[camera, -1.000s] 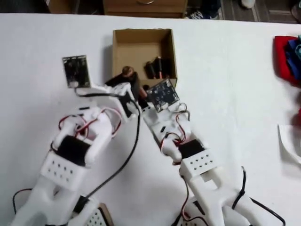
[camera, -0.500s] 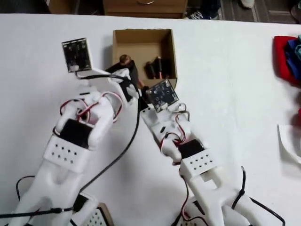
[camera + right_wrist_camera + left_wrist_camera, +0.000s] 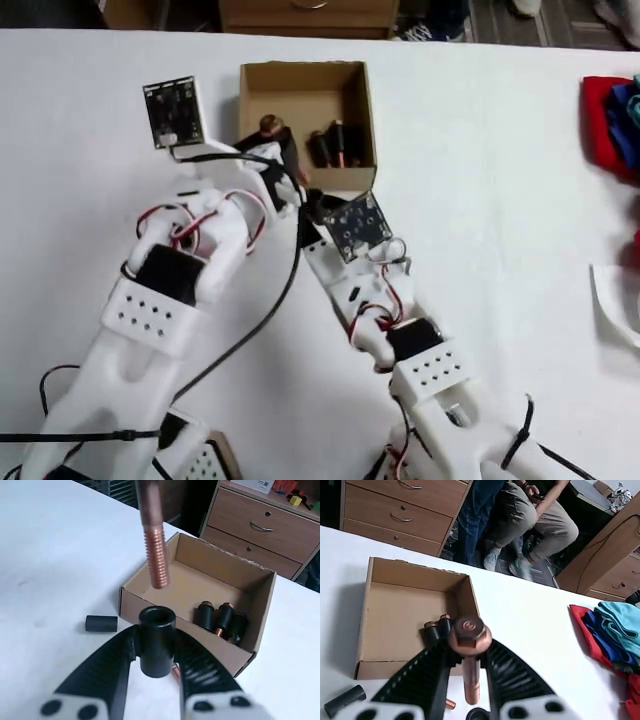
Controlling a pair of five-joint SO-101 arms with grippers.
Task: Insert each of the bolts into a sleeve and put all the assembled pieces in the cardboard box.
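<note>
moved: left arm [image 3: 170, 290] swung up toward the open brown cardboard box [image 3: 285, 100]; right arm [image 3: 372, 292] drew back a little.
desk: white desk [image 3: 500, 150], carries everything.
box contents: assembled black-and-copper pieces [image 3: 221, 619] lie in one corner.
left gripper [image 3: 468, 652]: clenched on copper hex-head bolt [image 3: 471, 680], threads down.
right gripper [image 3: 156, 639]: grasping upright black cylindrical sleeve [image 3: 156, 647], just under the bolt tip, not touching.
spare: loose black sleeve [image 3: 101, 624] on desk beside box.

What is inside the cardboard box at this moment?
Assembled pieces, black sleeves with copper bolts, lie together by one wall of the box; at least two, perhaps three. The rest of the floor seen is bare. The wall nearest the arms hides the floor behind it.
</note>
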